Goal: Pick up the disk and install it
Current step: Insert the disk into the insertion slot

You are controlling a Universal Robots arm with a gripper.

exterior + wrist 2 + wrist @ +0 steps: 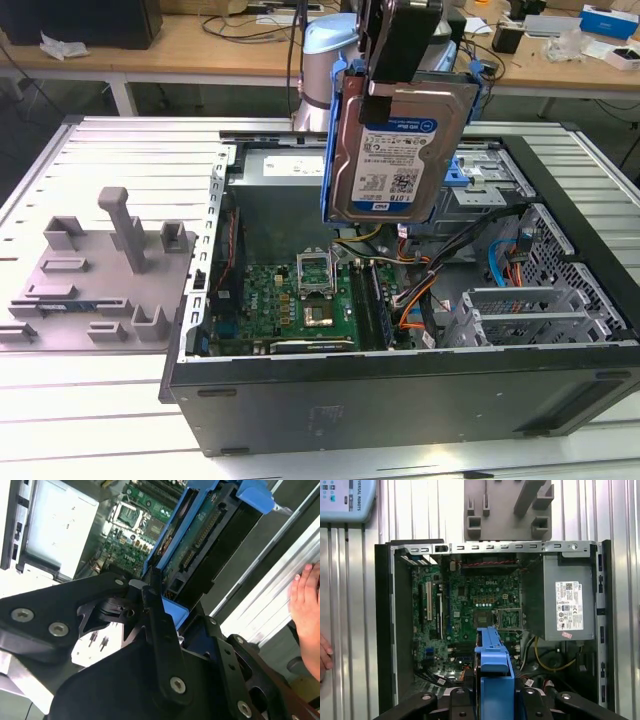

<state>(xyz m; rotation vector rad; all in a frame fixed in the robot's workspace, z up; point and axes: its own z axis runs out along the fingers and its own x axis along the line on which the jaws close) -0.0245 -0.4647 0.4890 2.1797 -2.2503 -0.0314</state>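
The disk (398, 150), a silver hard drive with a white-and-blue label and a blue bracket around its edges, hangs upright in the air above the open computer case (400, 400). My gripper (386, 88) is shut on its upper end. Below it lie the green motherboard (300, 300) and bundles of cables. In the second wrist view the disk's (200, 545) edge and connector side run away from my gripper (159, 605). In the first wrist view the blue bracket (494, 660) stands on edge between my fingers (465, 700), over the board (485, 605).
A grey power-supply box (567, 605) fills one corner of the case. Metal drive cages (520, 300) sit at the exterior view's right. A grey plastic fixture (100, 270) lies on the slatted table to the left. A person's hand (307, 610) rests on the table beside the case.
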